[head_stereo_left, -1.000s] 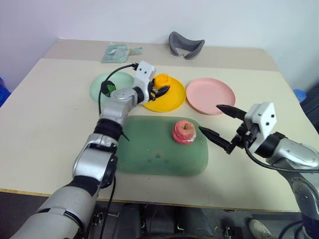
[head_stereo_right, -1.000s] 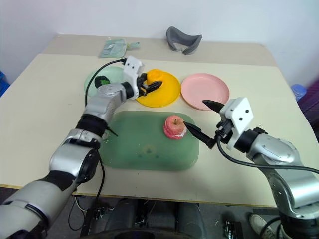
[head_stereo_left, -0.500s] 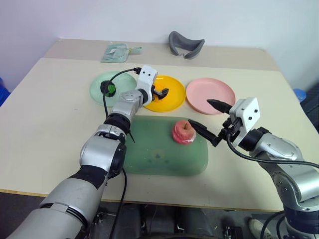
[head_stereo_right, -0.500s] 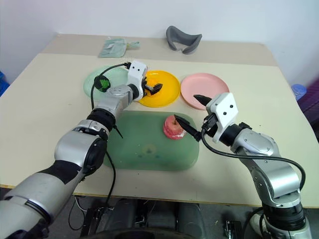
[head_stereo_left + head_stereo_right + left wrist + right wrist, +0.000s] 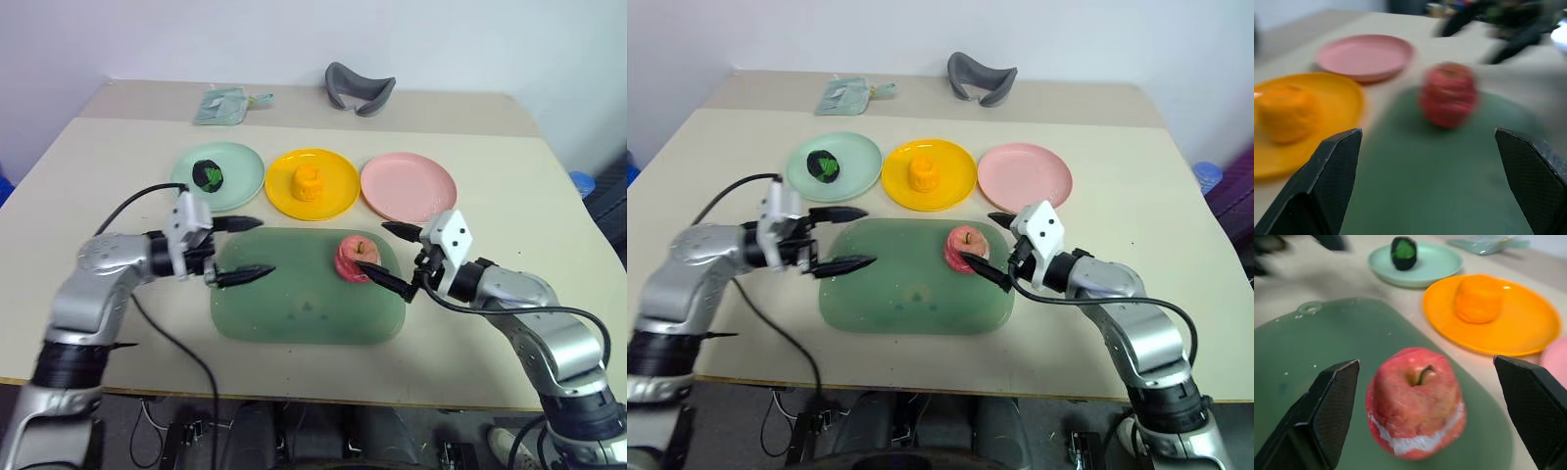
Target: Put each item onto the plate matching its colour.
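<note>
A pink-red apple [image 5: 355,258] stands on the right part of the translucent green tray [image 5: 294,313]. My right gripper [image 5: 372,248] is open at the apple's right side, one finger on each side of it, not closed on it. The orange-yellow lumpy piece [image 5: 309,181] rests on the yellow plate [image 5: 338,199]. On the mint green plate [image 5: 240,166] sits the dark green ball [image 5: 208,174]. The pink plate [image 5: 409,186] holds nothing. Over the tray's left edge my left gripper [image 5: 265,247] is open and holds nothing, pointing toward the apple [image 5: 1448,93].
A grey curved object [image 5: 360,88] lies at the table's back middle. A clear packet [image 5: 227,103] lies at the back left. The three plates stand in a row just behind the tray. A black cable [image 5: 147,196] loops from the left wrist.
My left gripper has opened, left the orange-yellow piece on the yellow plate and drawn back to the tray's left edge. My right gripper has moved in around the apple.
</note>
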